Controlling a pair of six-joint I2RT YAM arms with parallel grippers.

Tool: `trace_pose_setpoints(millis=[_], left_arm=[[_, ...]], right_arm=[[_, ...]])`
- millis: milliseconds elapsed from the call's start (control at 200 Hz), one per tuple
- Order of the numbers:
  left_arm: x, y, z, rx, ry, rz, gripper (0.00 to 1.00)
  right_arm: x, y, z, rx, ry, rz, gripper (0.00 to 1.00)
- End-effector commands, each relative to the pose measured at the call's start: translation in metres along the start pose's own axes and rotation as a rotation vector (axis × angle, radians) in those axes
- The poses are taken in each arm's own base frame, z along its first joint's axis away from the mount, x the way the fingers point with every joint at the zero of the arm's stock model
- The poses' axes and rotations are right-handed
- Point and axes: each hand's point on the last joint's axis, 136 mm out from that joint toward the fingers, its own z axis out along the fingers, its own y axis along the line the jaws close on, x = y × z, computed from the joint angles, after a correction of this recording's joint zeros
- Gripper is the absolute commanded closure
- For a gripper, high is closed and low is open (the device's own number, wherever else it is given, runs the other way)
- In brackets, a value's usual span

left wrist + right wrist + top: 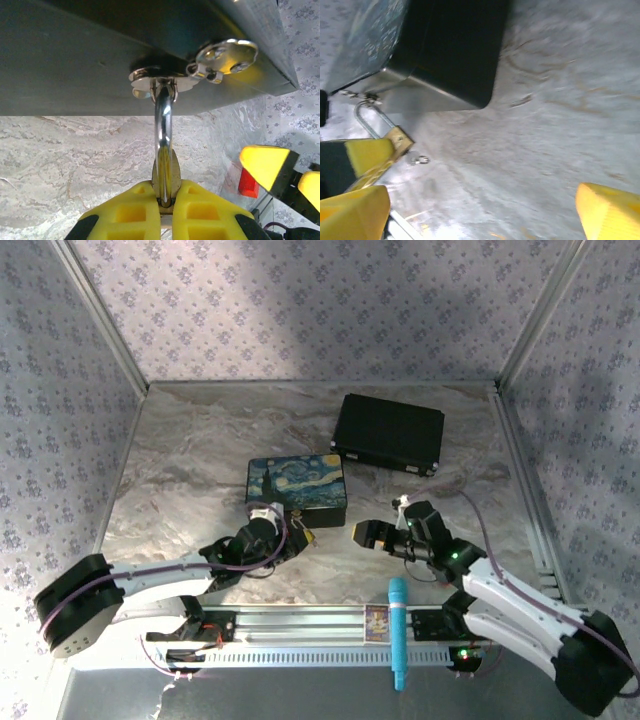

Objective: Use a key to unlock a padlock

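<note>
Marble table (190, 440), floral walls. Left gripper (167, 199) clamps padlock (164, 132) hanging off near wall of painted box (296, 483), long axis near-far. Right gripper (372, 533) spread wide, empty, just right of padlock. Probable key (420, 159) sticking out of padlock's bottom.

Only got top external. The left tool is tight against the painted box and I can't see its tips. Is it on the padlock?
Observer: Yes. In the left wrist view the left tool is clamped on the padlock body, one finger on each side.
Operator: Shackle through the hasp?
Observer: Yes. The shackle runs up through the hasp on the front of the painted box.
Operator: Right tool holding anything?
Observer: No. In the right wrist view the right tool is wide open with nothing between its fingers.
</note>
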Motion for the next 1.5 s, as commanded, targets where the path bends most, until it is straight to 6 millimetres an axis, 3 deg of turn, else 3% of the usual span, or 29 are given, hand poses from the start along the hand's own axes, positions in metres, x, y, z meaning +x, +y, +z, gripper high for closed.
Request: trace_pose_setpoints(millis=[0, 120, 235, 380, 500, 780, 999, 1199, 1494], left_arm=[[-0.01, -0.028, -0.002, 0.046, -0.009, -0.029, 1.0], [-0.009, -0.03, -0.003, 0.053, -0.002, -0.045, 1.0], [-0.007, -0.031, -0.004, 0.06, 0.004, -0.056, 1.0], [-0.005, -0.034, -0.004, 0.061, 0.014, -0.059, 1.0], [-0.005, -0.037, -0.006, 0.07, 0.014, -0.064, 1.0], [-0.005, -0.042, -0.012, 0.095, 0.017, -0.067, 1.0], [-0.006, -0.043, -0.018, 0.1, 0.006, -0.06, 1.0], [-0.005, -0.04, -0.02, 0.101, 0.006, -0.066, 1.0], [-0.002, -0.035, -0.018, 0.085, 0.01, -0.06, 1.0]], right_arm=[[0.004, -0.045, -0.025, 0.317, 0.014, -0.254, 0.05], [-0.014, -0.017, -0.026, 0.344, -0.067, -0.517, 0.15], [-0.017, 0.029, -0.01, 0.275, -0.097, -0.79, 0.27], [0.005, 0.081, 0.024, 0.125, -0.09, -1.033, 0.4], [0.023, 0.106, 0.045, 0.048, -0.098, -1.143, 0.46], [0.04, 0.109, 0.075, 0.038, -0.111, -1.181, 0.47], [0.048, 0.111, 0.091, 0.068, -0.089, -1.212, 0.53], [0.037, 0.108, 0.093, 0.127, -0.143, -1.187, 0.7], [0.043, 0.112, 0.096, 0.059, -0.091, -1.144, 0.92]])
